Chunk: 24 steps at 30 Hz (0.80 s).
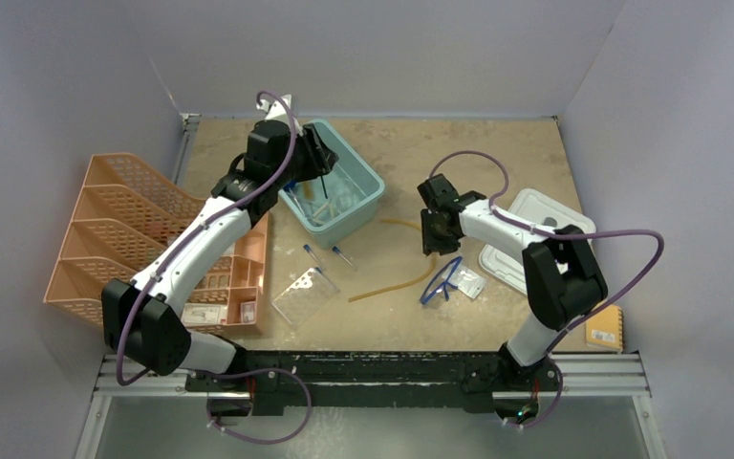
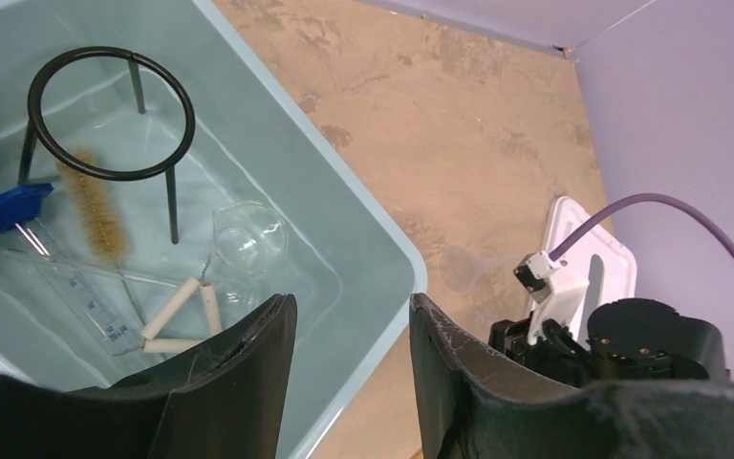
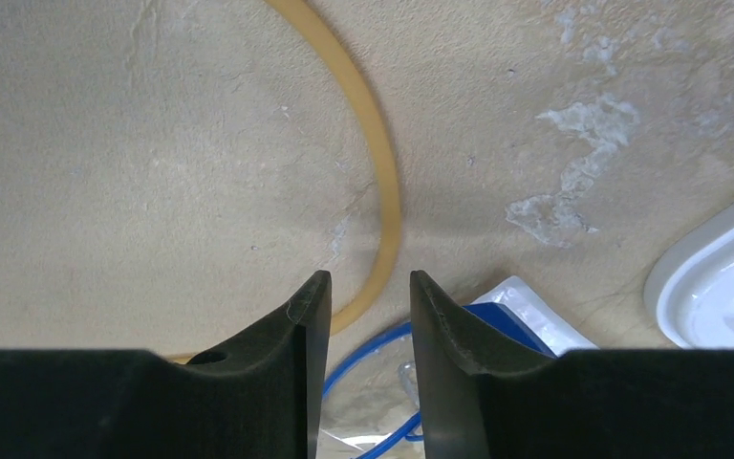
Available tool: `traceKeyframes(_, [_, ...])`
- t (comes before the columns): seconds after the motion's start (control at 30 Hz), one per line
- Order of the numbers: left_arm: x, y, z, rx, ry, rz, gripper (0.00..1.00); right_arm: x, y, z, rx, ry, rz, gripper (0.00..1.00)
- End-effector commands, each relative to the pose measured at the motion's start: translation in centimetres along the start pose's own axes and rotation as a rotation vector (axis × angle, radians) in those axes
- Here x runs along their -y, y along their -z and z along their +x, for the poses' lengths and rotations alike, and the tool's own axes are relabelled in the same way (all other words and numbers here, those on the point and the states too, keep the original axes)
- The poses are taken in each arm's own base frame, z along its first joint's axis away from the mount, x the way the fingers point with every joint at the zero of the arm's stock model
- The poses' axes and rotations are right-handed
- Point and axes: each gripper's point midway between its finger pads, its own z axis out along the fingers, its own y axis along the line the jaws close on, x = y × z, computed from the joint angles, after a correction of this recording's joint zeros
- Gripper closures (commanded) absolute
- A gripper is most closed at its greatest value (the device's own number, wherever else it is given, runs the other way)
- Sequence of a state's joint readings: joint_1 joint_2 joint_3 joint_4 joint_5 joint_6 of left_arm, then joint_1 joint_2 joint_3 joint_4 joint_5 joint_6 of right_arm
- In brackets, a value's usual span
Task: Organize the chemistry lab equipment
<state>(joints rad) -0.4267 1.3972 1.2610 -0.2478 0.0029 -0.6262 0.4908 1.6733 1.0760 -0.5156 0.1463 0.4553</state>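
- Just ahead of the arm bases, the clear rack [image 1: 304, 296] lies flat beside the orange mesh organizer [image 1: 124, 229]. Two blue-capped tubes [image 1: 313, 256] lie loose just beyond it, probably waiting to be slotted in.
- The blue-framed safety glasses [image 1: 440, 280] sit beside the amber rubber tubing [image 1: 397, 284]. In the right wrist view, the fingers cut off most of the frame.
- The right gripper [image 3: 368, 287] points down, jaws parted and empty, with the tubing running up between them; I judge it lined up for a pinch. Whether the tips touch the table I cannot tell.
- Farther back, the left gripper [image 2: 349, 325] hangs over the rim of the teal bin [image 2: 277, 172], jaws spread, holding nothing.
- Inside the bin lie the black wire ring stand [image 2: 172, 196], bristle brush [image 2: 96, 206] and white triangle [image 2: 182, 311], so it looks like the collecting place. The overhead view blurs them.
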Motion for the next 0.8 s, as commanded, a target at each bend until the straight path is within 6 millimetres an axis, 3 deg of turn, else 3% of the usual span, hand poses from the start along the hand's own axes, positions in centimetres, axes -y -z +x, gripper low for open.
traceKeyframes(0.0, [1.5, 0.6, -1.0, 0.032, 0.035, 0.058, 0.53, -0.6, -0.5, 0.3, -0.011, -0.046, -0.017, 0.63])
traceKeyframes(0.17, [1.6, 1.1, -1.2, 0.036, 0.047, 0.058, 0.53, 0.2, -1.7, 0.2, -0.003, -0.080, 0.047, 0.69])
traceKeyframes(0.3, [1.5, 1.8, -2.8, 0.065, 0.051, 0.015, 0.52, 0.5, -2.2, 0.1, 0.009, -0.104, 0.069, 0.74])
traceKeyframes(0.43, [1.0, 2.3, -3.8, 0.095, 0.054, -0.028, 0.52, 0.8, -3.1, 0.8, -0.011, -0.125, 0.097, 0.93])
traceKeyframes(0.5, [0.9, 2.6, -3.9, 0.100, 0.058, -0.040, 0.52, 1.6, -3.1, 0.1, 0.021, -0.130, 0.140, 1.00])
traceKeyframes(0.63, [0.6, 3.2, -4.4, 0.120, 0.061, -0.064, 0.52, 1.7, -0.2, -3.2, 0.133, -0.124, 0.144, 1.00])
traceKeyframes(0.77, [-0.1, 3.9, -5.3, 0.155, 0.070, -0.114, 0.52, 0.6, 6.3, -8.1, 0.299, -0.118, 0.061, 1.00])
